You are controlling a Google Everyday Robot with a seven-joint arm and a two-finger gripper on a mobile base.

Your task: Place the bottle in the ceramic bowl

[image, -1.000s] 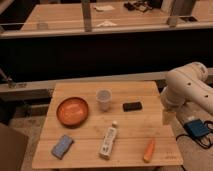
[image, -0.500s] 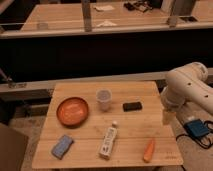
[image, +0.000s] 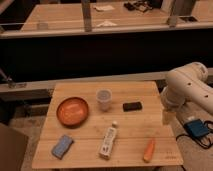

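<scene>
The small white bottle (image: 108,140) with a white cap and greenish label lies on its side near the table's front middle, cap pointing away. The orange-red ceramic bowl (image: 72,111) sits to its upper left on the wooden table (image: 131,125) and holds nothing. My white arm hangs over the table's right edge, and the gripper (image: 167,117) points down there, well to the right of the bottle and far from the bowl. It holds nothing that I can see.
A translucent grey cup (image: 104,99) stands between bowl and gripper. A small black object (image: 132,106) lies right of the cup. A blue sponge (image: 62,146) lies at the front left, an orange carrot-like object (image: 149,149) at the front right. A railing and counters stand behind.
</scene>
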